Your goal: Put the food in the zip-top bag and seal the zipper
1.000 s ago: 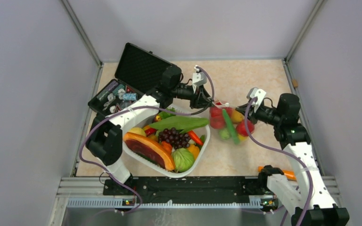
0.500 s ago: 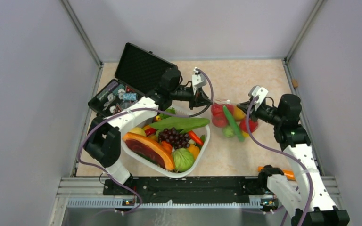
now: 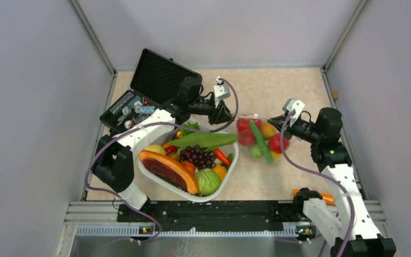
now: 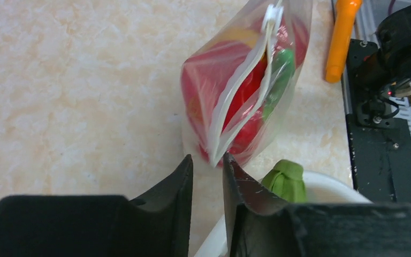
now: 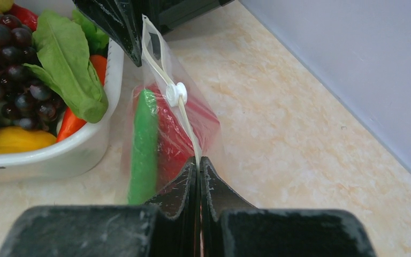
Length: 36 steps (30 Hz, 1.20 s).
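Clear bag (image 3: 267, 155) standing on edge, holding red, green, yellow food (image 3: 245, 138).
Its zipper (image 5: 184, 119) is gaping partly open.

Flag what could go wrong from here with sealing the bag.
Only the right gripper pinches the zip-top bag; the left gripper stands open at the other corner, so the bag may slump. The zipper gapes there, so the food could slip out.
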Each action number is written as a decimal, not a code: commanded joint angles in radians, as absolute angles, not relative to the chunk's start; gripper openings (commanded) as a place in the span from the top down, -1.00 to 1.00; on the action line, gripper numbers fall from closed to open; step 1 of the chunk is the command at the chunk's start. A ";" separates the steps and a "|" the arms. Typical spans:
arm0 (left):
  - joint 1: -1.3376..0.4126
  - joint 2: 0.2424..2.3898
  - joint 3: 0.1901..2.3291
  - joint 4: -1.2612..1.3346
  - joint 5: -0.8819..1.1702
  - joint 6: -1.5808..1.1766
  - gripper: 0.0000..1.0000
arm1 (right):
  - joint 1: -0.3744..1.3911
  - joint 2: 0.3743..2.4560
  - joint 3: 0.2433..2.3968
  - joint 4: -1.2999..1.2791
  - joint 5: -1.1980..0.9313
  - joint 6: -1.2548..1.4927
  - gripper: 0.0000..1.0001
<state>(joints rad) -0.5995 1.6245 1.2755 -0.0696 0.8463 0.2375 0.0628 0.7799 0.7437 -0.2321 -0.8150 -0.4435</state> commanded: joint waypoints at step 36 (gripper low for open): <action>-0.753 1.831 1.776 -0.417 0.869 0.418 0.09 | 0.058 0.758 0.756 -0.200 -0.870 -0.475 1.00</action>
<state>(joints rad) -0.7479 1.8370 1.7260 -0.3836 0.8913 0.3916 0.0616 0.7792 0.7437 -0.2512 -0.8425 -0.4599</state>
